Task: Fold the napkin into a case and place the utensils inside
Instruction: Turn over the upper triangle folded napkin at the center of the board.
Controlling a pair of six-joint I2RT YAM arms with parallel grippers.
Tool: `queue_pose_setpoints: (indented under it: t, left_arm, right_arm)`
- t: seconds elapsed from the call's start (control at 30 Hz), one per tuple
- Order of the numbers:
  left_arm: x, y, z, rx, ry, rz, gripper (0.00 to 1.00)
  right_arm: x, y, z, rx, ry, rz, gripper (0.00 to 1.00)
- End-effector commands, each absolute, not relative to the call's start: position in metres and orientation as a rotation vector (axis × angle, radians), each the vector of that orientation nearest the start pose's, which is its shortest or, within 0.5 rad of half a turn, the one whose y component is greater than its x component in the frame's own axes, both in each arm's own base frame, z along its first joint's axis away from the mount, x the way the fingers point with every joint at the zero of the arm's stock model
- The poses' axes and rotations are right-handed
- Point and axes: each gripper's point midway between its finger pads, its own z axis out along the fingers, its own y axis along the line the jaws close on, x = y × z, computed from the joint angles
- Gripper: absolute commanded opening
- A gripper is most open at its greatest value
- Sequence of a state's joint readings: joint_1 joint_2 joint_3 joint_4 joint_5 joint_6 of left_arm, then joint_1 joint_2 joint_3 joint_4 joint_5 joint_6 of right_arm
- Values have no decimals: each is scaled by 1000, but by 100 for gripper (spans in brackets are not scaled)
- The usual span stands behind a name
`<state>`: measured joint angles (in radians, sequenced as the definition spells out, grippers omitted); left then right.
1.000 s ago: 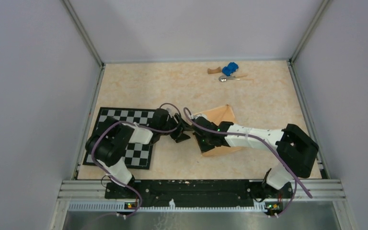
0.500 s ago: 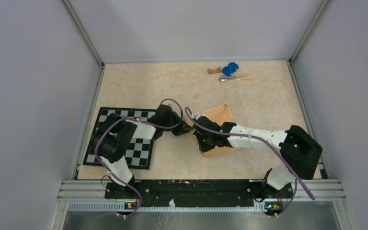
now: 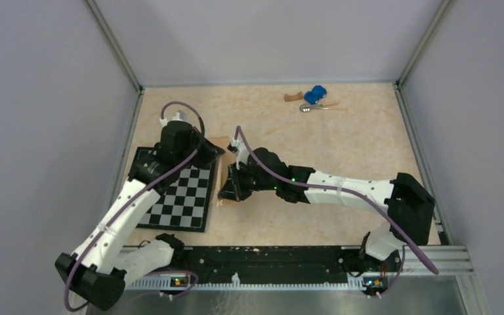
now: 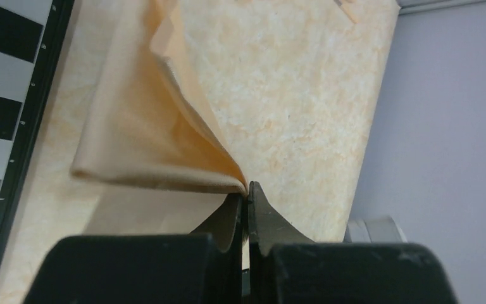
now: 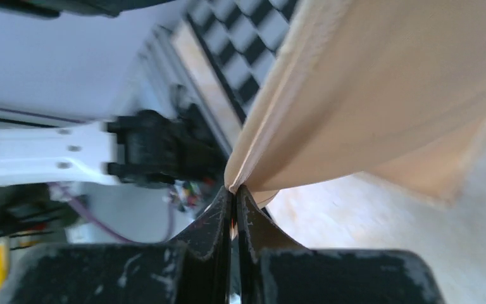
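The peach-orange napkin [image 3: 218, 172] hangs folded in layers as a narrow strip just right of the checkerboard mat [image 3: 177, 197]. My left gripper [image 3: 209, 148] is shut on the strip's far end; in the left wrist view the cloth [image 4: 145, 126] fans out from the pinched tips [image 4: 247, 190]. My right gripper [image 3: 226, 191] is shut on the near end, where the layered edge [image 5: 386, 82] runs up from the closed tips [image 5: 234, 190]. A silver spoon [image 3: 310, 107] lies at the far edge of the table, away from both grippers.
A blue toy car [image 3: 314, 94] and a brown wooden block [image 3: 293, 97] sit next to the spoon at the back. The mat's edge shows in the left wrist view [image 4: 0, 95]. Grey walls close in the table on three sides.
The left gripper shut on the napkin. Both grippers carried the cloth left from the table's middle to beside the mat, and it went from a lying sheet to a narrow hanging strip.
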<state>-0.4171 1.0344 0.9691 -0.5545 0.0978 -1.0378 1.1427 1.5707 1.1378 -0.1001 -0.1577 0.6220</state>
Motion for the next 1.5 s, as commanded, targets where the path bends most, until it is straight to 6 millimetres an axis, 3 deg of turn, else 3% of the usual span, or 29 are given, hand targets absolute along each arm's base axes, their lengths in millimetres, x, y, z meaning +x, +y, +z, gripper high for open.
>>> queue_pose_setpoints:
  t: [0.0,0.03,0.17,0.33,0.4,0.43,0.5,0.6,0.73,0.8,0.93,1.03,1.1,1.17,1.3,1.47]
  left_arm:
    - [266,-156,256,-629,2206,-543,0]
    - [267,-170,254,-594,2211,-514,0]
    - [286,-223,218,-504,2308,-348,0]
    - [330,-284,162,-330,2375,-119,0]
    - [346,-310,136,-260,2429,-86,0]
    - [356,-327,133,-209,2441,-106,0]
    - [367,-351,110,-88,2482,-97,0]
    - [377,-389,94,158,2477,-201,0]
    - [380,-420,93,360,2429,-361,2]
    - [376,-432,92,469,2412,-436,18]
    - [373,-446,106,614,2371,-499,47]
    - [364,-458,143,723,2294,-606,66]
    - [357,-456,170,751,2252,-655,73]
    - [346,-446,194,740,2229,-694,77]
    - [318,-422,197,715,2244,-820,80]
    - [265,-400,176,654,2347,-1041,81]
  right_arm:
    - [100,448,229,-711,2088,1697,0]
    - [100,440,229,-691,2074,1752,0]
    - [110,388,192,-543,2127,1849,0]
    - [128,309,131,-391,2253,1805,0]
    - [131,283,107,-353,2330,1747,0]
    - [130,271,97,-332,2376,1734,0]
    - [133,253,82,-296,2428,1686,0]
    - [140,232,64,-241,2486,1590,0]
    - [151,215,51,-136,2523,1501,0]
    - [153,212,46,-96,2542,1466,0]
    - [160,204,37,5,2584,1357,0]
    - [163,191,30,83,2636,1211,0]
    - [168,180,29,132,2651,1085,8]
    - [174,171,35,173,2646,988,23]
    - [183,156,43,240,2623,855,46]
    - [204,159,57,271,2560,861,54]
